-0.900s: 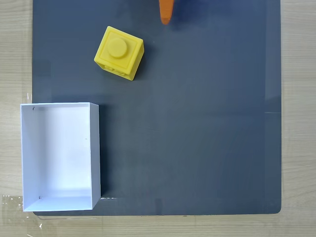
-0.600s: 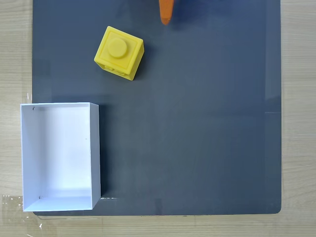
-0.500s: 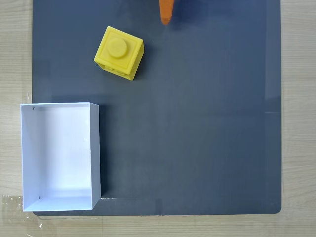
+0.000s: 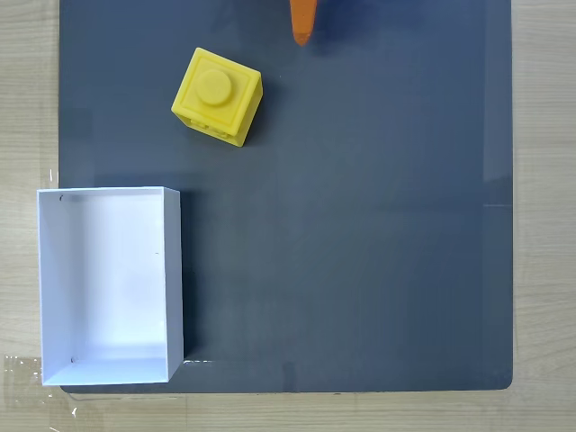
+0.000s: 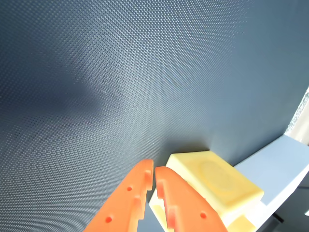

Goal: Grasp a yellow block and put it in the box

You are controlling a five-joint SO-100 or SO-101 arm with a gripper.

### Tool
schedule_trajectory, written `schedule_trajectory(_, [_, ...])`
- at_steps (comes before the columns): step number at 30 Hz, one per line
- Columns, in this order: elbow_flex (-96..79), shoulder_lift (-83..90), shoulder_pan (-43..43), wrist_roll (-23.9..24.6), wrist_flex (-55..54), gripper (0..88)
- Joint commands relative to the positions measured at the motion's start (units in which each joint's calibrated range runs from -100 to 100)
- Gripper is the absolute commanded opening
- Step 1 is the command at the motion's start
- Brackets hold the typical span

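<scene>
Block [image 4: 217,96] sits upper left on dark mat [image 4: 360,225], stud up, apart from box [image 4: 110,284] at lower left. Gripper [image 5: 154,170] fingers nearly together, holding nothing.

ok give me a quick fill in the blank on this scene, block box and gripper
1. In the fixed view the yellow block sits on the dark ____, with its round stud facing up.
2. The white box has ____ inside it.
3. In the wrist view the gripper has its orange fingertips nearly ____, holding nothing.
4. In the fixed view the yellow block lies nearer the ____ edge of the picture than the box does.

Missing words: mat; nothing; together; top
</scene>
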State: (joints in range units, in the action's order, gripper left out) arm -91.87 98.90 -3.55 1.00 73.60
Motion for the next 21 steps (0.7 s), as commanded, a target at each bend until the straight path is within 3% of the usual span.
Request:
schedule_trajectory(1, [0.2, 0.0, 0.3, 0.0, 0.4, 1.1])
schedule_trajectory(4, [0.2, -0.9, 0.3, -0.1, -2.6, 1.1])
schedule_trajectory(12, [13.9, -18.8, 0.4, 0.3, -23.5, 1.8])
schedule_trajectory(17, [30.0, -35.3, 0.4, 0.3, -23.6, 1.9])
schedule_trajectory(21, [44.0, -46.0, 0.4, 0.4, -15.7, 1.9])
